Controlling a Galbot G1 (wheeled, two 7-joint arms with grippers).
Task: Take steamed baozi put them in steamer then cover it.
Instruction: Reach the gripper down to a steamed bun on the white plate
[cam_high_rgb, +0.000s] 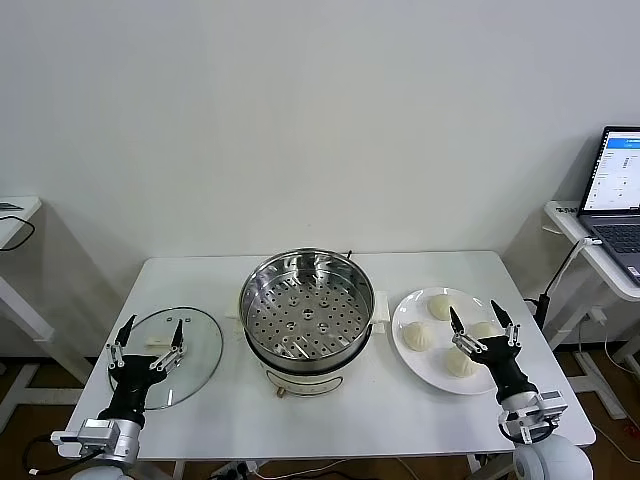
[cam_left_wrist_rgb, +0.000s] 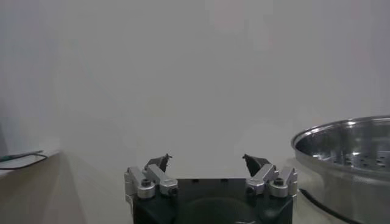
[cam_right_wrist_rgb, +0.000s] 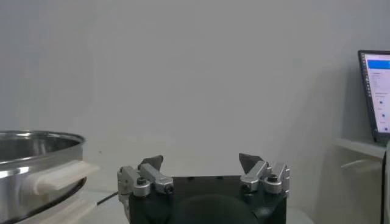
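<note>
Four creamy-white baozi (cam_high_rgb: 418, 335) lie on a white plate (cam_high_rgb: 432, 378) at the table's right. The steamer (cam_high_rgb: 306, 312), a shiny perforated steel basket on a cream pot base, stands empty at the table's middle; its rim also shows in the left wrist view (cam_left_wrist_rgb: 344, 143) and the right wrist view (cam_right_wrist_rgb: 36, 152). A clear glass lid (cam_high_rgb: 196, 352) with a white handle lies flat at the left. My left gripper (cam_high_rgb: 148, 335) is open above the lid's near side. My right gripper (cam_high_rgb: 482, 324) is open above the plate's near right side, over the baozi.
The white table (cam_high_rgb: 330, 420) has its front edge close to both arms. A laptop (cam_high_rgb: 618, 190) sits on a side table at the far right. Another side table with a cable stands at the far left (cam_high_rgb: 15, 215).
</note>
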